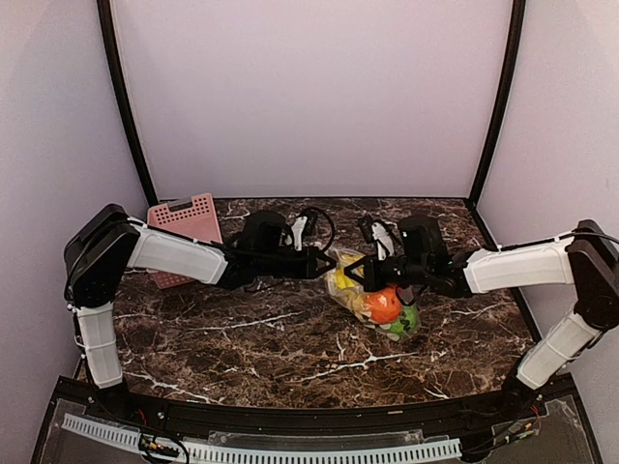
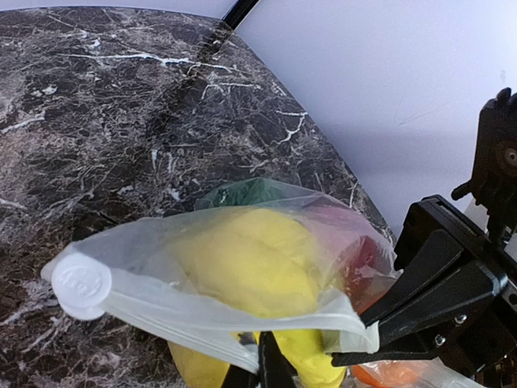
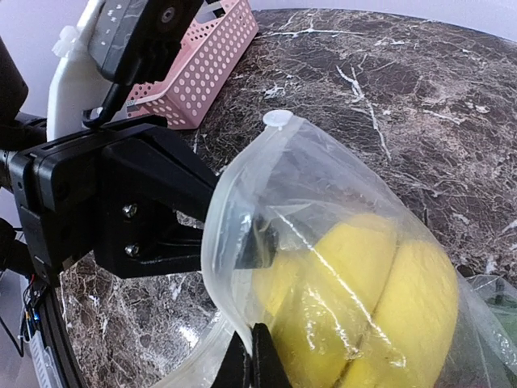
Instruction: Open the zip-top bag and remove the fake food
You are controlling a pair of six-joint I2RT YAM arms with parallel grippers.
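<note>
Bag mouth pinched from both sides; zip-top bag point(image 1: 372, 295) lies mid surface point(image 1: 242, 338), pink basket point(image 1: 184, 227) well off to bag's far left; left tool point(image 1: 324, 263) meets bag's left side at the mouth end, jaws together and clamped on one lip, fingertips point(image 2: 271, 368) nipping clear film in left wrist view; right tool point(image 1: 377, 275) comes in from bag's right, likewise clamped on the opposite lip, fingertips point(image 3: 262, 356) on film; tools face each other across the mouth, nearly touching, so neither arm is nearer. Bag's long axis runs from the mouth at its far-left end to the closed bottom at its near-right end, bottom sagging to the surface; banana point(image 1: 346, 282) sits just inside the mouth, orange ball point(image 1: 383, 305) and green ball point(image 1: 406, 319) lie deeper toward the bottom. Zip parted or not: cannot tell, rim looks bulged. Likely next: pull lips apart, each tool straight away from bag along its own side, across the zip line; thin film may slip out.
</note>
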